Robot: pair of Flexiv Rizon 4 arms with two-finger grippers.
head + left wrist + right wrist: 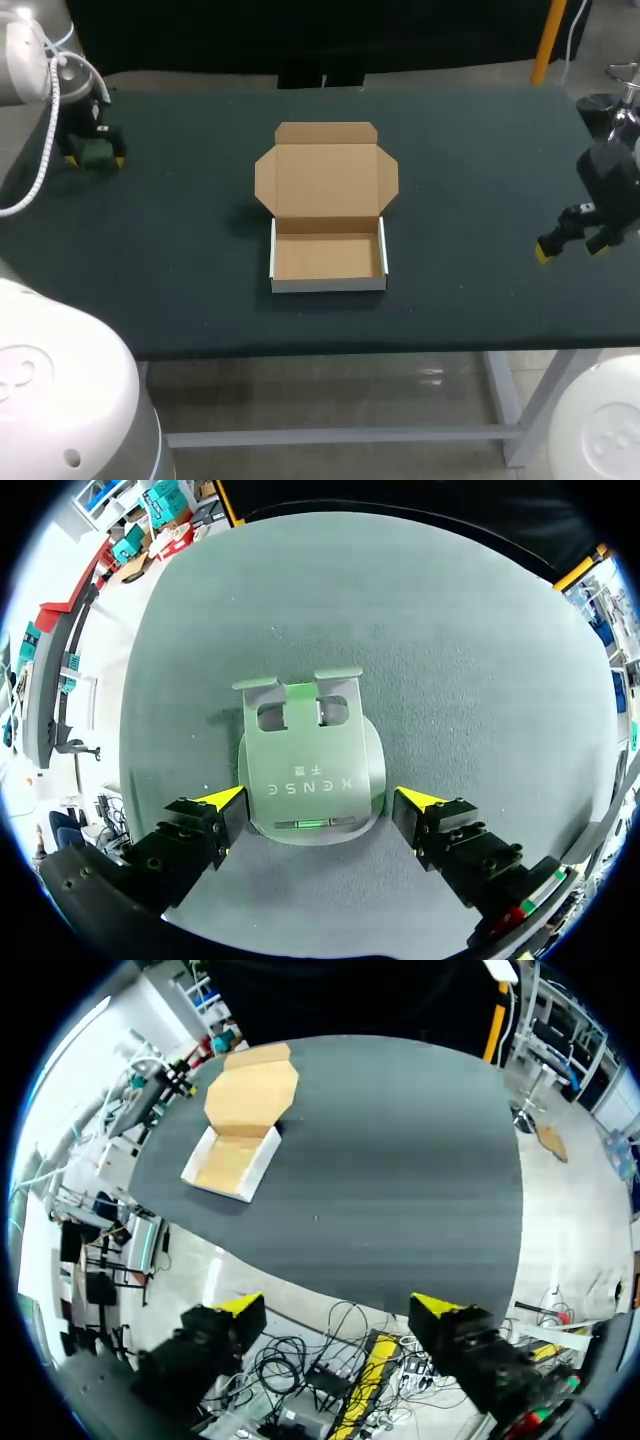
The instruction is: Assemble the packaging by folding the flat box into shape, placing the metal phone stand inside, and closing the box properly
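The cardboard box point(328, 257) stands folded into a shallow tray in the middle of the table, its lid point(326, 175) lying open and flat behind it. It also shows ahead of my right gripper as the box point(240, 1130). The metal phone stand point(310, 770) lies flat on the table at the far left, seen faintly as the stand point(92, 151) in the head view. My left gripper point(322, 800) is open, one finger on each side of the stand's base without pressing it. My right gripper point(572, 241) hangs open and empty at the table's right end.
The dark felt table point(480, 180) has wide bare stretches between the box and each gripper. In the right wrist view my right gripper point(338, 1306) hovers above the table, with my left arm point(150, 1095) beyond the box.
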